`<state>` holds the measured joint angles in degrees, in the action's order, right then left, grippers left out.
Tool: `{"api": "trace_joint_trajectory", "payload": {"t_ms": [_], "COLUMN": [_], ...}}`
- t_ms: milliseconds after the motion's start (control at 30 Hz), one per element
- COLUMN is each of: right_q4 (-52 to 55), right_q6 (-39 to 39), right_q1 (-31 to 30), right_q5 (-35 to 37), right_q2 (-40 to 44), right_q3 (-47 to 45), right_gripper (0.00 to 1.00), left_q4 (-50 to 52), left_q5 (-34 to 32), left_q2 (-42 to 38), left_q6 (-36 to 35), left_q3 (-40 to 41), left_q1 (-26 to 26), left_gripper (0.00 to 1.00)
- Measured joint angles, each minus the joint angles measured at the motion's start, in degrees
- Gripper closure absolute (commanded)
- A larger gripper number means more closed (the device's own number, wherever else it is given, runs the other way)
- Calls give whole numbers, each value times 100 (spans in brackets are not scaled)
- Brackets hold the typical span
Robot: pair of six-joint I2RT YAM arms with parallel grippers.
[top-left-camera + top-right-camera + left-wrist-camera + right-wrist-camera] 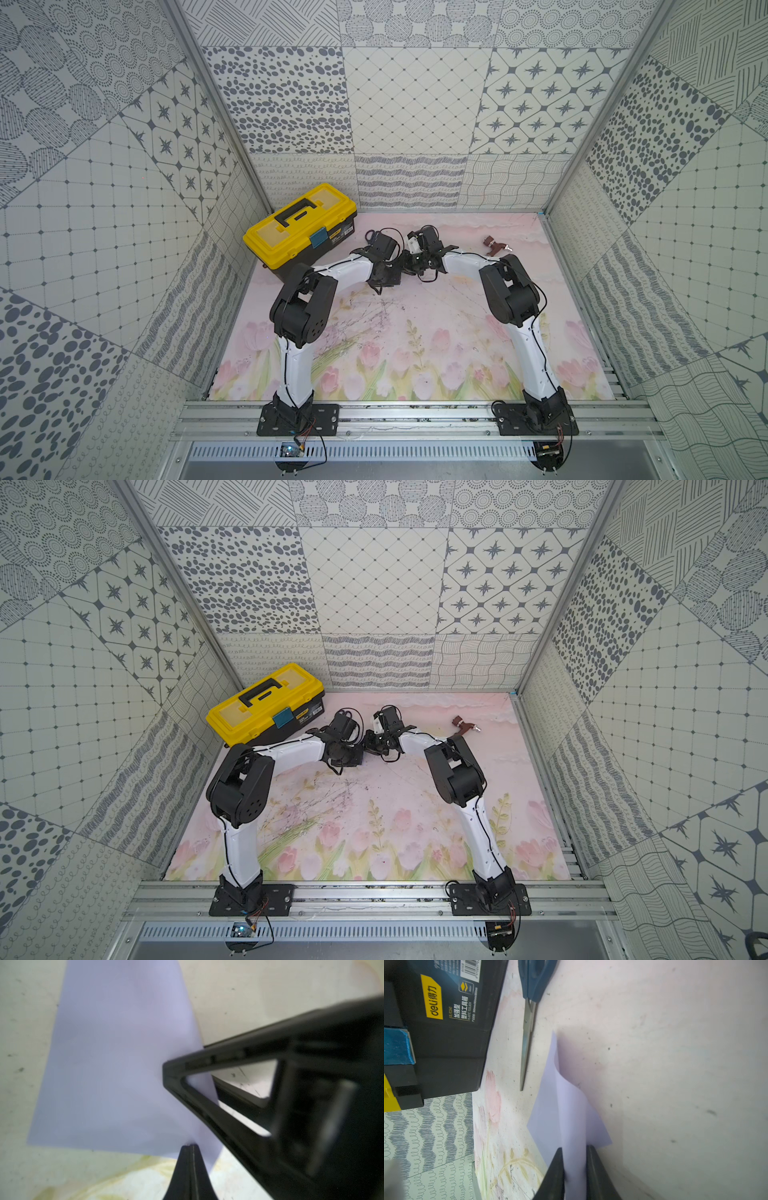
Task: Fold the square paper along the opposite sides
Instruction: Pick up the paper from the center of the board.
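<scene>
The square paper (pixel 116 1064) is a pale lavender sheet lying on the floral mat, partly lifted along one side. In the left wrist view my left gripper (pixel 191 1145) is shut, pinching the paper's edge near a corner. In the right wrist view a raised flap of the paper (pixel 571 1105) stands between the jaws of my right gripper (pixel 574 1148), which are a narrow gap apart. One of the right gripper's black fingers (pixel 207 1059) reaches over the sheet beside the left gripper. In both top views the grippers (pixel 397 270) (pixel 415 262) meet mid-table and hide the paper.
A yellow-lidded black toolbox (pixel 299 228) (pixel 446 1028) stands at the back left. Blue-handled scissors (pixel 527 1028) lie between it and the paper. A small brown object (pixel 494 245) lies at the back right. Patterned walls enclose the mat (pixel 415 353).
</scene>
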<state>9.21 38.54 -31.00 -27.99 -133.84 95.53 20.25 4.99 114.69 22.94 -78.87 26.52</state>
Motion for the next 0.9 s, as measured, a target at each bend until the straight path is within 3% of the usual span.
{"api": "trace_joint_trajectory", "payload": {"t_ms": [233,467,700,900], "right_q4": [-13,39,70,155], "right_q6": [-275,-629,-1132,-1803], "right_q1": [-15,76,450,831], "right_q5": [61,151,120,-269], "right_q2": [122,841,2667,4612], "right_q3": [-151,-1075,-2225,-2570], "right_gripper": [78,79,79,78], "left_q4": [479,654,570,127], "left_q5": [26,9,210,1257], "left_q2": [-802,-1679,-2413,-2857], "left_q6": [-365,-664,-798,-1029], "left_q3": [-297,-437,-9,518], "left_q1": [4,-197,-619,-901], "left_gripper": [54,34,19,7]}}
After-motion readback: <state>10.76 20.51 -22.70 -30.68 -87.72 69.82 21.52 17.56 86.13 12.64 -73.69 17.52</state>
